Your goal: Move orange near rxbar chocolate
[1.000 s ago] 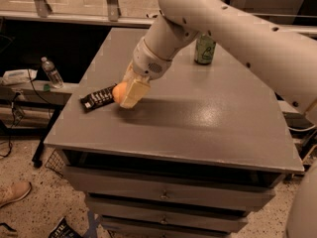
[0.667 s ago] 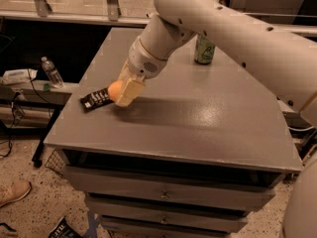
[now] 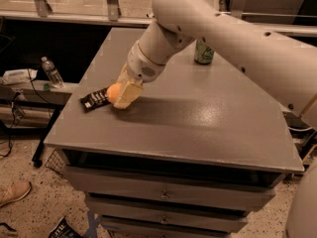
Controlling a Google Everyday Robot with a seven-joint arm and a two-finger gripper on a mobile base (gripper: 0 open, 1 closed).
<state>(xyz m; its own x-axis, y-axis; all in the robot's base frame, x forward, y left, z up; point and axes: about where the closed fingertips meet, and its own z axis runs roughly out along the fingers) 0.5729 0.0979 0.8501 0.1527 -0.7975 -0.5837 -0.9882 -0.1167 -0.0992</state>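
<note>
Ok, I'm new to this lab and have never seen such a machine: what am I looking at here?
The big white thing is a robot arm, reaching over a grey table with drawers. There is one camera, looking down on the table; where it is mounted is not shown. At the arm's end is its two-fingered tool, low near the table's left edge in the picture, closed on a small orange. Right beside it lies a black snack bar, the rxbar chocolate. A green can stands at the far side.
</note>
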